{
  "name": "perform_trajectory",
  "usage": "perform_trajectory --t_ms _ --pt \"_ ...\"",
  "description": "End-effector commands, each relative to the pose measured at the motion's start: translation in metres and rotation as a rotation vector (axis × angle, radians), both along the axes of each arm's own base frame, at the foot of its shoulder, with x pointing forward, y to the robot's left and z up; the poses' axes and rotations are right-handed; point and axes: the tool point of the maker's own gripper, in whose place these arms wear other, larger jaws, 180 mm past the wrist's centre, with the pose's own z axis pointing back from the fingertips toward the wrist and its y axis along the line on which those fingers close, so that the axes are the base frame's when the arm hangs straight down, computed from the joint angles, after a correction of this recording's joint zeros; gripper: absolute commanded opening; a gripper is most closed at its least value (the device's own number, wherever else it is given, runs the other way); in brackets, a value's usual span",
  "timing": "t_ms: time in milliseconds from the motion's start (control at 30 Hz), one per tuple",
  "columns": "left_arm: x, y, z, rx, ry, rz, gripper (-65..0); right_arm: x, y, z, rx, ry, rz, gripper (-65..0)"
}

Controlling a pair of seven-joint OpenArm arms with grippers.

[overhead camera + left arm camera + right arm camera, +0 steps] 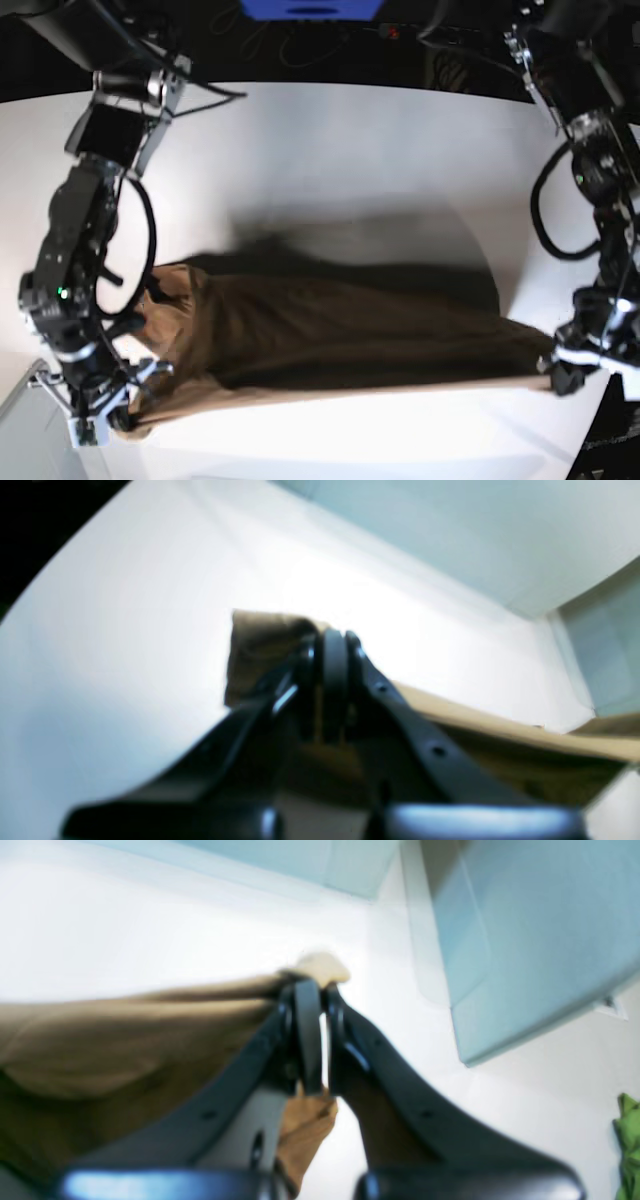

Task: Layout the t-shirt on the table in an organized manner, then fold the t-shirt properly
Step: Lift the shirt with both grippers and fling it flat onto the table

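Cloth hangs stretched between the two arms: the t-shirt is pulled into a long brown band above the table, casting a dark shadow on the white top behind it, which suggests most of it is lifted rather than lying flat. The left gripper has its jaws pinched tight on one end of the shirt, a small flap of fabric poking out beyond the tips. The right gripper is likewise clamped on the opposite end, with a loose corner dangling below the fingers. Holding both ends apart like this looks meant to draw out wrinkles so the shirt can be laid down straight. A green object sits at the edge of the right wrist view, well apart from the shirt.
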Motion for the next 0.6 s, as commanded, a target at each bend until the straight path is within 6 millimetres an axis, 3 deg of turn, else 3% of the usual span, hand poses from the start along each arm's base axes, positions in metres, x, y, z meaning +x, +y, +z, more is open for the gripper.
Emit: perform_trajectory --t_ms 0,100,233,400,533,567 --pt "0.015 -0.007 0.034 0.009 -0.085 -0.024 -64.9 0.015 -0.009 0.031 -0.004 -0.073 -0.017 -65.0" --pt "0.050 -0.021 0.066 -0.006 -0.127 -0.070 -64.9 0.046 -0.022 0.062 0.010 -0.101 -0.024 -65.0" --pt "0.093 -0.034 0.102 -0.045 -0.147 -0.110 -64.9 0.073 -0.036 0.131 0.018 -0.209 -0.032 -65.0" --pt "0.112 -0.031 0.159 -0.066 -0.229 -0.113 -64.9 0.066 -0.045 0.220 -0.008 -0.385 -0.053 -65.0" --pt "0.110 -0.033 0.171 -0.066 -0.248 -0.124 -64.9 0.040 -0.052 0.245 -0.054 -0.432 -0.095 -65.0" --pt "0.109 -0.033 0.172 -0.057 -0.254 -0.120 -64.9 0.034 -0.054 0.238 -0.060 -0.412 -0.109 -65.0"
